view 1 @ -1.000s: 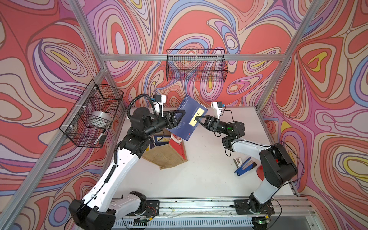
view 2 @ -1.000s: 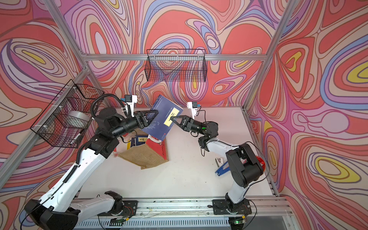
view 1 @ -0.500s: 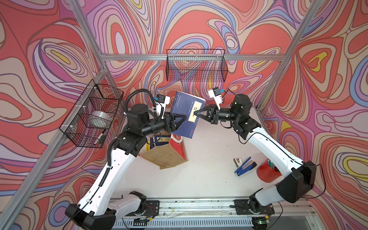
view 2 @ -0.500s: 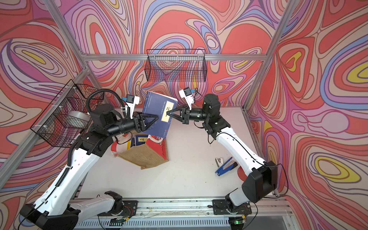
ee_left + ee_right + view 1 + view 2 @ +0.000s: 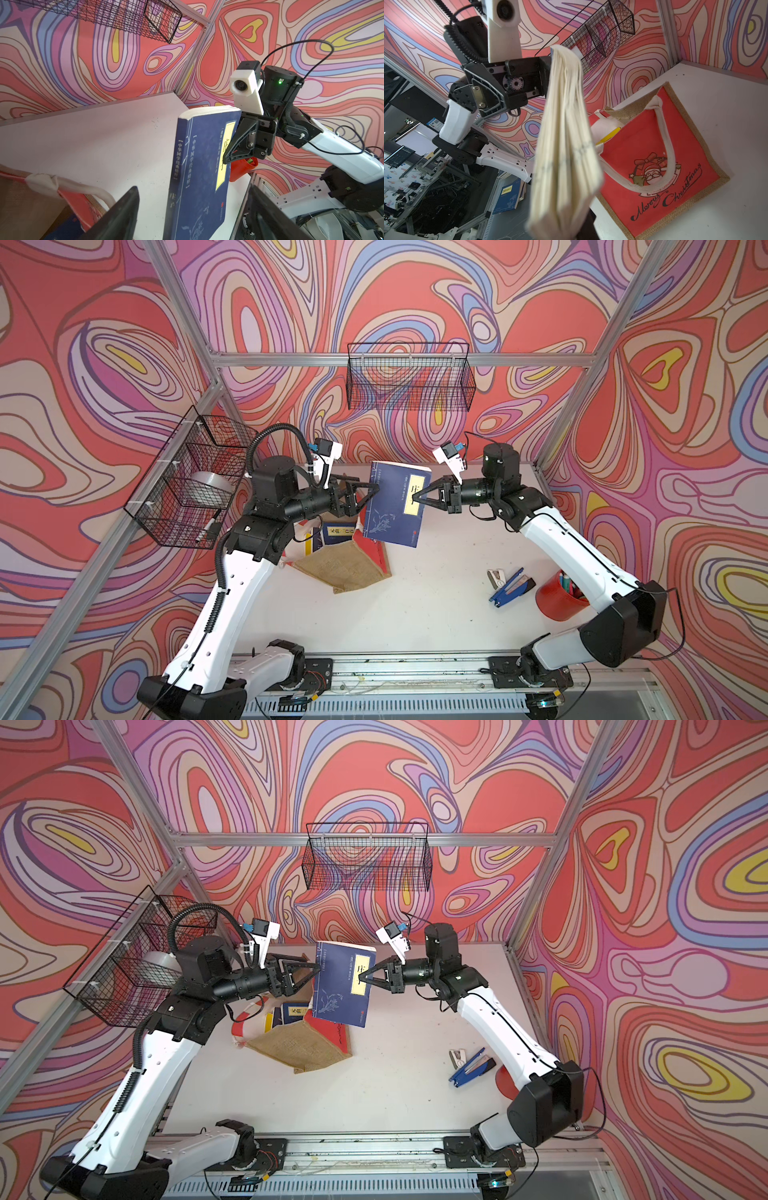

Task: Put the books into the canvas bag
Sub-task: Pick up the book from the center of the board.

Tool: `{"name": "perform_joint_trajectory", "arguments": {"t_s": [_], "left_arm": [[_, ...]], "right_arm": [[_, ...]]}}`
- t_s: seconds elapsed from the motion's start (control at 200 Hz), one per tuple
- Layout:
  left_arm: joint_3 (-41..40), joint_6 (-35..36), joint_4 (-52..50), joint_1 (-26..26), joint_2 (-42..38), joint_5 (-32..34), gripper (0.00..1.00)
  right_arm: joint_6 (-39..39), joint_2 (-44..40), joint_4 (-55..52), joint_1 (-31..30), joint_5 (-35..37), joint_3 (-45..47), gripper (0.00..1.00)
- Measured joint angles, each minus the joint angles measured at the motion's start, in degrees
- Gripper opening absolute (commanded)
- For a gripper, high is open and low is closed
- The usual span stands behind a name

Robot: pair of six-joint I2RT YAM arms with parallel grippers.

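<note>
A navy book (image 5: pixel 395 506) with a yellow title label hangs upright in the air above the canvas bag (image 5: pixel 345 568), as both top views show. My right gripper (image 5: pixel 415 499) is shut on the book's page-edge side, also seen in the left wrist view (image 5: pixel 226 160). My left gripper (image 5: pixel 368 497) is open. Its fingers (image 5: pixel 122 214) stand wide apart on either side of the book's spine (image 5: pixel 178 176) without touching it. The tan and red bag (image 5: pixel 654 166) lies on the table with a navy book (image 5: pixel 332 533) and a yellow one (image 5: pixel 308 541) showing in its mouth.
A blue stapler (image 5: pixel 509 587), a small staple remover (image 5: pixel 494 576) and a red pen cup (image 5: pixel 561 599) sit at the table's right. Black wire baskets hang on the back wall (image 5: pixel 409 381) and the left wall (image 5: pixel 195 477). Another blue book (image 5: pixel 508 195) lies below, off the table.
The book turned more upright, carried by both arms. My left gripper then opened off the spine side; the right gripper keeps its hold.
</note>
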State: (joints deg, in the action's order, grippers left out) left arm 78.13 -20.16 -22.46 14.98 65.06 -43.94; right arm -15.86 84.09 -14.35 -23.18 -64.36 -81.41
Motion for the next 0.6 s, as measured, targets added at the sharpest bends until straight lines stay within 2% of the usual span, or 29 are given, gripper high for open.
{"name": "perform_joint_trajectory", "arguments": {"t_s": [0.125,0.23,0.336,0.401,0.441,0.511,0.601], "left_arm": [[-0.02,0.04,0.0,0.0,0.48,-1.79,0.84],[-0.33,-0.11,0.61,0.0,1.14,-4.02,0.79],[-0.39,-0.7,1.68,0.0,2.05,-7.41,0.63],[-0.39,-1.05,1.97,0.02,2.51,-9.16,0.43],[-0.39,-0.96,2.08,0.02,2.58,-10.08,0.34],[-0.39,-0.76,2.03,0.02,2.49,-11.47,0.28],[-0.2,0.42,1.09,0.02,2.38,-12.66,0.28]], "right_arm": [[-0.81,-1.22,1.7,-0.04,-2.23,0.02,0.0],[-1.55,-1.97,3.08,-0.04,-3.85,0.02,0.0],[-3.08,-2.01,5.29,-0.17,-5.11,0.07,0.0],[-3.69,-1.92,6.29,-0.48,-5.4,0.07,0.0],[-3.82,-1.84,6.64,-0.63,-5.49,0.07,0.0],[-3.8,-1.29,6.73,-1.03,-5.53,-0.09,0.0],[-3.76,0.26,6.6,-1.6,-5.62,-1.03,0.0]]}}
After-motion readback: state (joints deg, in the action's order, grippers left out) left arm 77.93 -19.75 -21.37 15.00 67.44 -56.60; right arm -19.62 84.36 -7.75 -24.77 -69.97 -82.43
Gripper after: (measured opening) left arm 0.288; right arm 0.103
